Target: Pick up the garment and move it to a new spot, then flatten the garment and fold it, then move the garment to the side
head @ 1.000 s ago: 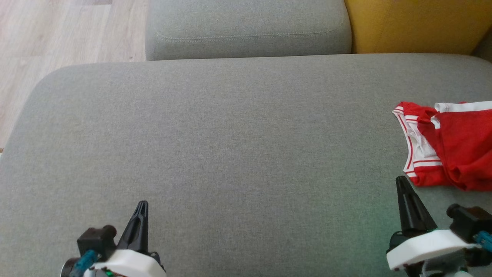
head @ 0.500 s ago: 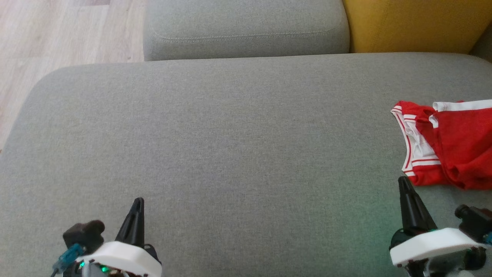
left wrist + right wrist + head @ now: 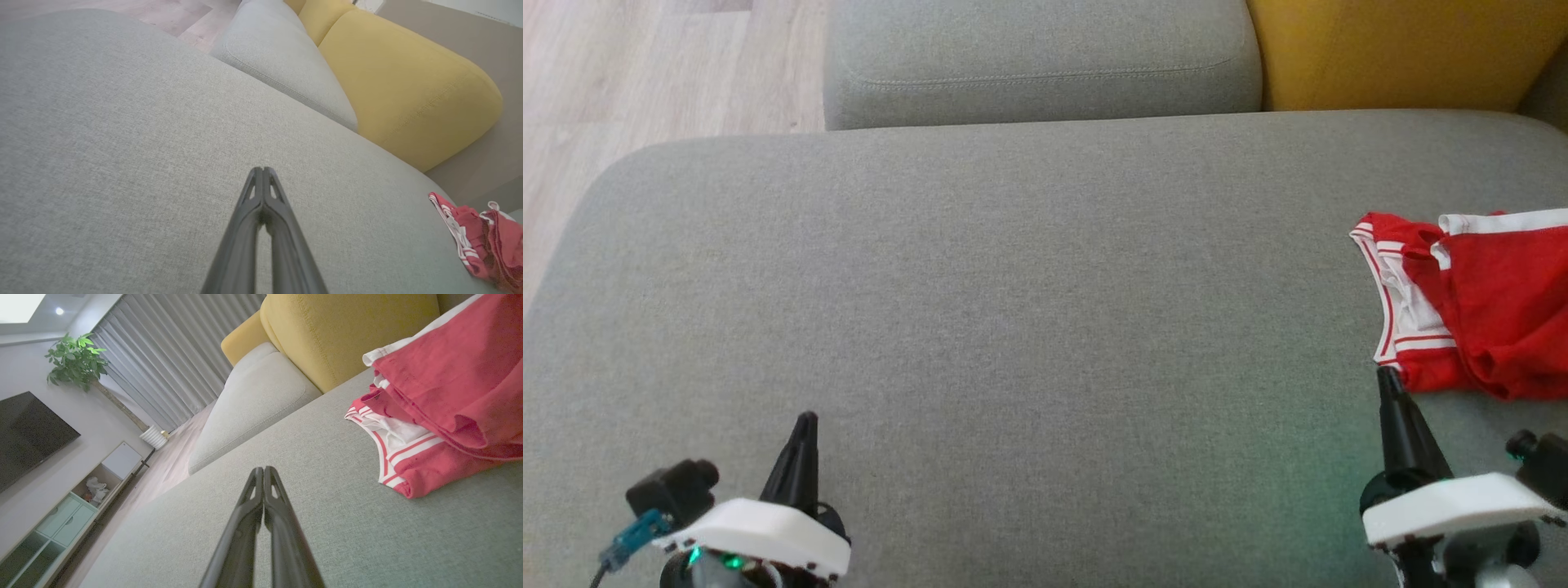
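The garment (image 3: pixel 1486 306), red with white bands, lies folded in a loose heap at the right edge of the grey sofa seat (image 3: pixel 1013 310); its right part runs out of the head view. It also shows as the garment (image 3: pixel 445 396) in the right wrist view and the garment (image 3: pixel 486 241) at the far lower right of the left wrist view. My right gripper (image 3: pixel 1387 376) is shut and empty, its tip just short of the garment's near corner. My left gripper (image 3: pixel 806 418) is shut and empty over bare seat at the lower left. Both pairs of fingers (image 3: pixel 263 171) (image 3: pixel 261 470) press together.
A grey cushion (image 3: pixel 1037 61) and a yellow cushion (image 3: pixel 1405 53) stand along the back of the seat. Wooden floor (image 3: pixel 621 82) lies past the seat's rounded left corner. The right wrist view shows a TV (image 3: pixel 24 433), a low cabinet (image 3: pixel 65 514) and a plant (image 3: pixel 75 361).
Both grippers have drawn slightly toward the sides of the head view, staying shut. The picture has shifted a little. The garment lies as before.
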